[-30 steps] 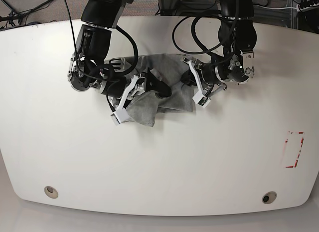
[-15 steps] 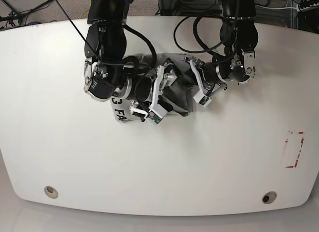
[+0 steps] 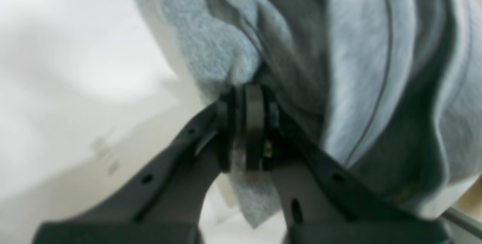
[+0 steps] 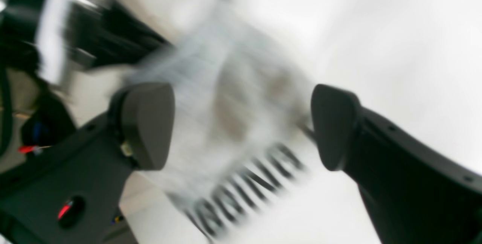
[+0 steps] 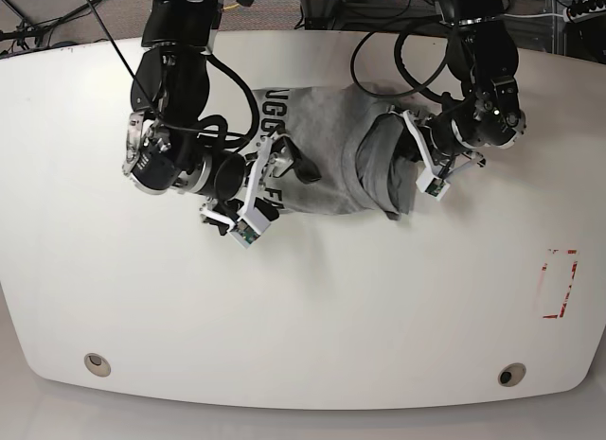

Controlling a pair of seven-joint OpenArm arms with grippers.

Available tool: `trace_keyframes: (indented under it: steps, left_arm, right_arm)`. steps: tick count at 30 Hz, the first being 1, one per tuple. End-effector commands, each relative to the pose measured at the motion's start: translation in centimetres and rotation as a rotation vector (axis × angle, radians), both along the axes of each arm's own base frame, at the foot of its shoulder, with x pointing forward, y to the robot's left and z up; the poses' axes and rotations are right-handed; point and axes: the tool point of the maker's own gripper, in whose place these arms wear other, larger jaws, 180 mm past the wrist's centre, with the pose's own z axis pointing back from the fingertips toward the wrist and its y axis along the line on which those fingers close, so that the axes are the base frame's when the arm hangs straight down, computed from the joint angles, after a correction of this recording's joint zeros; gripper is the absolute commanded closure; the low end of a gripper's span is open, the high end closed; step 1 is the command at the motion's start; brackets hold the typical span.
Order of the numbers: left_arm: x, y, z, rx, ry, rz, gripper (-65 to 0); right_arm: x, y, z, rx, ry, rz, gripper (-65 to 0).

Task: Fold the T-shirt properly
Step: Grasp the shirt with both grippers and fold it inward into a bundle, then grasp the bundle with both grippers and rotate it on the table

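The grey T-shirt (image 5: 327,156) lies crumpled at the back middle of the white table (image 5: 303,308), with black lettering (image 5: 269,128) showing along its left edge. On its right side my left gripper (image 5: 409,163) is shut on a bunched fold. The left wrist view shows that gripper (image 3: 250,123) pinching the shirt's cloth (image 3: 339,48) between closed pads. My right gripper (image 5: 260,192) stands wide open at the shirt's left edge. In the blurred right wrist view nothing sits between that gripper's (image 4: 241,127) fingers, and the lettered T-shirt (image 4: 233,131) lies beyond them.
A red-outlined rectangle (image 5: 559,284) is marked near the table's right edge. Two round holes (image 5: 95,362) (image 5: 511,374) sit near the front edge. Cables hang from both arms above the back of the table.
The left gripper has moved right, drawing the shirt out wider. The right gripper has swung back to the left, and lettering now shows on the shirt's left edge.
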Motion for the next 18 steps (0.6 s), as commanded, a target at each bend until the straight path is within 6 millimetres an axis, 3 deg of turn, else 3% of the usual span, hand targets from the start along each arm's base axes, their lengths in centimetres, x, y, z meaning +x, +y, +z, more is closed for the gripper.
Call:
trace_keyframes:
  steps: [1, 7, 9, 12, 15, 18]
  left_arm:
    - [1.7, 2.8, 3.2, 0.038, -0.115, 0.044, -3.8]
    - [2.0, 7.1, 5.7, 0.112, -0.188, 0.12, -3.8]
    - [2.2, 7.7, 6.8, 0.09, -0.221, 0.14, -3.8]
    - [2.5, 7.1, 7.8, 0.075, -0.254, 0.113, -3.8]
    - [2.6, 4.1, 8.1, 0.09, -0.266, 0.001, -3.8]
    - [2.3, 1.1, 7.6, 0.109, -0.256, -0.098, -3.8]
  right_arm:
    - [0.4, -0.7, 0.9, 0.007, -0.041, -0.006, -50.3]
    - [-0.1, -2.3, -0.2, -0.026, -0.016, -0.027, -45.3]
    - [-0.1, -2.4, -0.5, -0.03, -0.006, -0.031, -40.4]
    - [0.3, -2.3, -1.0, -0.035, -0.009, -0.047, -29.8]
    - [0.8, -2.3, -1.9, -0.049, -0.005, -0.07, -17.9]
    - [1.8, -1.9, -2.4, -0.081, -0.014, -0.056, -13.6]
